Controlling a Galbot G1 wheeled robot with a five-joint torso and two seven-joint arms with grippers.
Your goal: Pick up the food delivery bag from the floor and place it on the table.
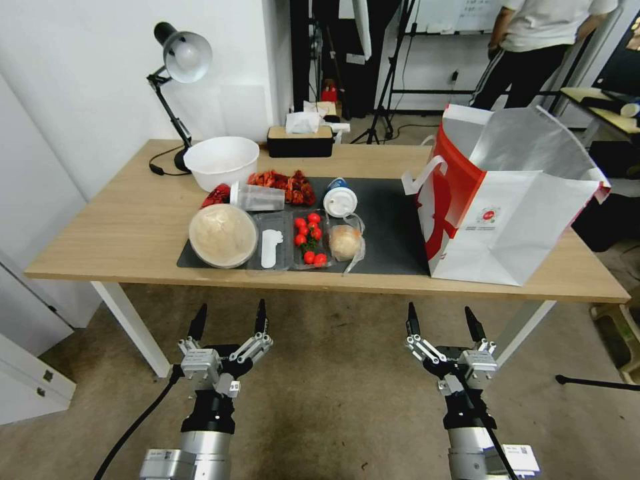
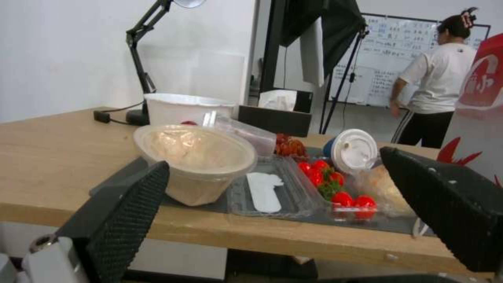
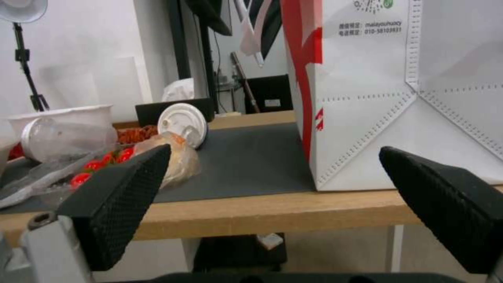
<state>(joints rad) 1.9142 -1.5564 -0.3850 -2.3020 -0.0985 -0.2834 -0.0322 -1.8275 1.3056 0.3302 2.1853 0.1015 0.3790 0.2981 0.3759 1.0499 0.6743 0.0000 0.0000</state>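
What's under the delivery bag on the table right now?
The delivery bag stands upright with its left part on the dark mat and the rest on the bare table. Anything beneath its base is hidden.

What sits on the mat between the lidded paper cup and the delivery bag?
Nothing: in the head view the dark grey mat is bare between the paper cup and the food delivery bag; the right wrist view agrees.

place: lab/office | cues: whiteboard (image 2: 390, 59); tripod stand (image 1: 387, 87); desk lamp (image 1: 177, 80); carpet (image 1: 333, 400)

food delivery bag (image 1: 513, 207) on table (image 1: 120, 227) right end | food containers (image 1: 267, 227) left of it
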